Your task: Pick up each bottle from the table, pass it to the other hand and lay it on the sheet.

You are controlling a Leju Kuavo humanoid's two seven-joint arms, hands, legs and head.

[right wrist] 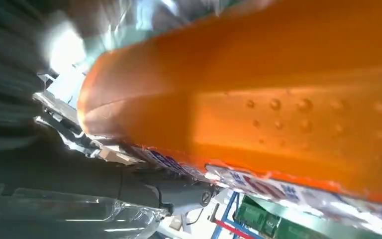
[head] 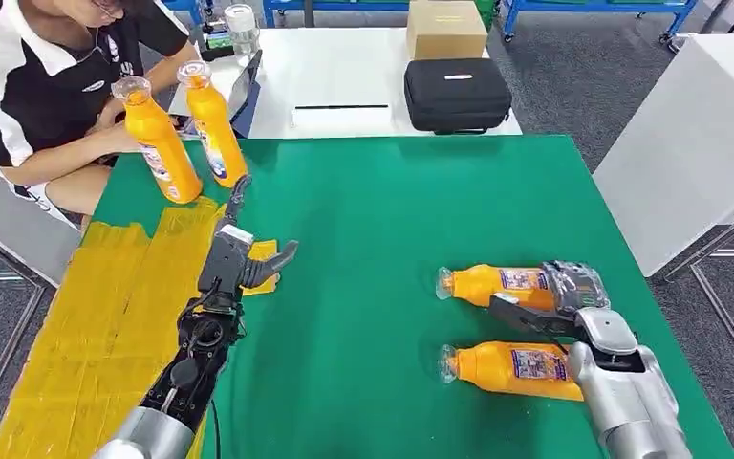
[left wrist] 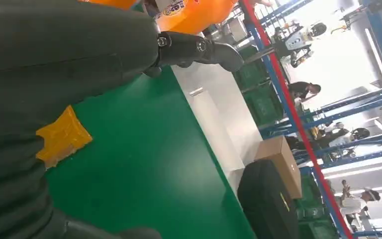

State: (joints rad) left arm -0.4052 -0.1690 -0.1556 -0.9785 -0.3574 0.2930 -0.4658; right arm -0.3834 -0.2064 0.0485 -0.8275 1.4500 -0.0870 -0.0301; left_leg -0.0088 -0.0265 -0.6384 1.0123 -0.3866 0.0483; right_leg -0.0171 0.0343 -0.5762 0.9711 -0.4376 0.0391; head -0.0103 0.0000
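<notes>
Two orange bottles lie on the green table (head: 382, 220) at the right, caps pointing left. My right hand (head: 559, 296) grips the farther bottle (head: 492, 283) at its base, thumb on its near side; this bottle (right wrist: 278, 99) sits close against the palm in the right wrist view. The nearer bottle (head: 511, 368) lies free beside my forearm. My left hand (head: 244, 260) hovers with its fingers (left wrist: 204, 50) spread and holding nothing, over the right edge of the yellow sheet (head: 105, 316). Two more orange bottles (head: 161, 143) (head: 215, 124) stand upright at the sheet's far end.
A person (head: 38, 86) sits at the far left corner, close behind the standing bottles. A white table (head: 344, 67) beyond the green one carries a black case (head: 456, 94) and a cardboard box (head: 445, 29). A white surface (head: 688, 143) stands to the right.
</notes>
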